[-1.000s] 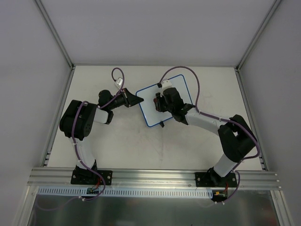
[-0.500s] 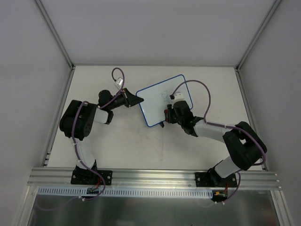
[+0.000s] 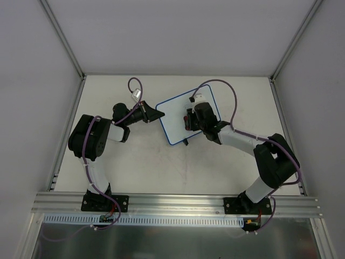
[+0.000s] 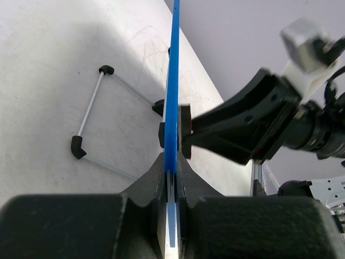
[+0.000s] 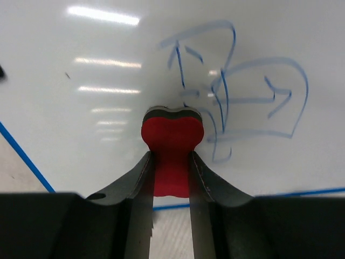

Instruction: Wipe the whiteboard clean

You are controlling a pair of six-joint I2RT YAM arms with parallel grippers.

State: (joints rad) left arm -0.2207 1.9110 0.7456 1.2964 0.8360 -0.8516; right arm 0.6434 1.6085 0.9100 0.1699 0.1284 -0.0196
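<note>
The whiteboard (image 3: 175, 116), white with a blue frame, stands tilted at the table's middle. My left gripper (image 3: 159, 114) is shut on its left edge; in the left wrist view the blue frame (image 4: 172, 86) runs edge-on between the fingers. My right gripper (image 3: 190, 120) is shut on the red bone-shaped eraser (image 5: 171, 145), whose tip presses on the board face (image 5: 97, 65). Blue scribbles (image 5: 242, 102) lie just right of the eraser. The right gripper also shows in the left wrist view (image 4: 242, 127), against the board.
A wire stand with black corner caps (image 4: 94, 116) lies on the table under the board. Grey walls close in the table on three sides. A metal rail (image 3: 178, 202) runs along the near edge.
My right gripper with the eraser slid down the board toward its near edge, then back up toward the far part. The left gripper and the board have not moved.
</note>
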